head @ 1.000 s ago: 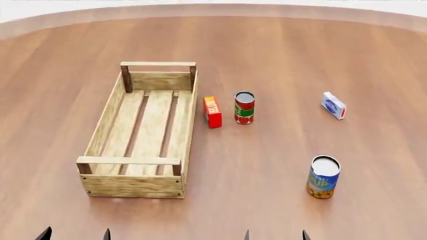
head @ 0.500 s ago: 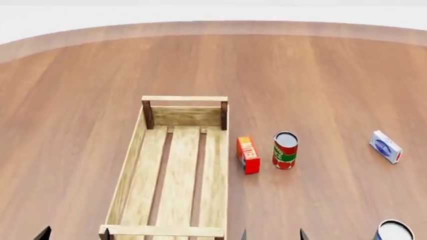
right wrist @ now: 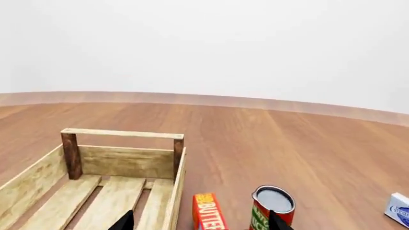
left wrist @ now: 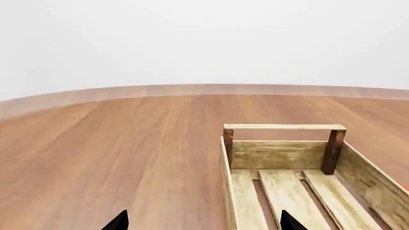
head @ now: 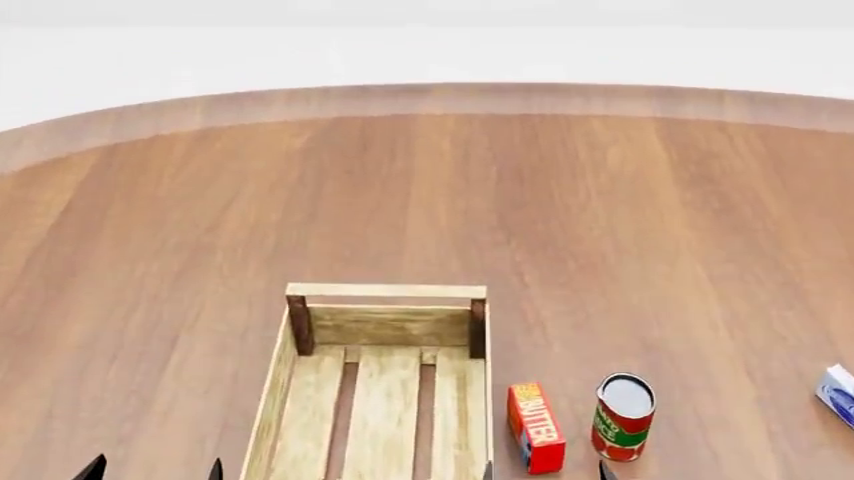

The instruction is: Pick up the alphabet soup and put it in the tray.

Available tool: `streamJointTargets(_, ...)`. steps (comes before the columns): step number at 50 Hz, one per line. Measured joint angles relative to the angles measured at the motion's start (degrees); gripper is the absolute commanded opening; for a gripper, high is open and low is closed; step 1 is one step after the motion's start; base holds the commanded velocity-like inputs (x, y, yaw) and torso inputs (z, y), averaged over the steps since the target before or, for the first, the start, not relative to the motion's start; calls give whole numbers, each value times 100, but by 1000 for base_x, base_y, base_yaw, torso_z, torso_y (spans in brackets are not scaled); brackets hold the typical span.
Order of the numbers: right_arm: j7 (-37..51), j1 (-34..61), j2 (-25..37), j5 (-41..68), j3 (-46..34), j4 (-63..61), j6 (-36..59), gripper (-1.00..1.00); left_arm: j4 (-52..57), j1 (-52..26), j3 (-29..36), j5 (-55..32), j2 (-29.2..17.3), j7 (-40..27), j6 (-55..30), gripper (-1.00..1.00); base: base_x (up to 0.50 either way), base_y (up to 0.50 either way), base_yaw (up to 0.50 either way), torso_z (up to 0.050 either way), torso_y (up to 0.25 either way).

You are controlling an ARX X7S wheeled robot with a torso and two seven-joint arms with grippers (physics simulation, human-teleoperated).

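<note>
The tray (head: 386,385) sits on the wooden counter (head: 427,200), its far end rail and slatted floor visible in all three views; the near end is cut off at the frame edge. The alphabet soup is outside every current view, so its location cannot be determined.

Head view: a red butter box (head: 534,427) stands just beside the tray's right wall, with a red-and-green can (head: 623,417) near it, apart from the box. A blue-and-white box (head: 838,393) is partly cropped at the right edge.

Right wrist view: shows the same box, can and blue-and-white box. Left wrist view: shows only the tray and counter.

Left jaws (left wrist: 199,221): tips spread wide, grasping nothing. Right jaws (right wrist: 200,221): likewise spread, grasping nothing.
</note>
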Motion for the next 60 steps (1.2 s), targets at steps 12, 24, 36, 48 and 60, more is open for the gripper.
streamJointTargets(12,60,36,48,73,-67,21,29,100,1,-24,65,-73,-63,-59,-2,100,203,42,0,0,0)
streamJointTargets(24,596,-198,-17,852,511,-770,1050,100,55,-12,91,-203,-113,-111,-54,100,0,0,0,0,0)
streamJointTargets(36,1862,-594,-170,1459,1403,-2018,2162,100,90,3,136,-289,-163,-148,-55,100,0,0,0,0,0)
streamJointTargets(48,3177,-768,-383,1680,2063,-2590,2532,100,72,-7,176,-328,-202,-209,-21,100,0,0,0,0,0)
streamJointTargets(60,4044,-1067,-437,2044,2463,-3017,2534,100,65,-19,195,-379,-232,-284,-8,100,0,0,0,0,0)
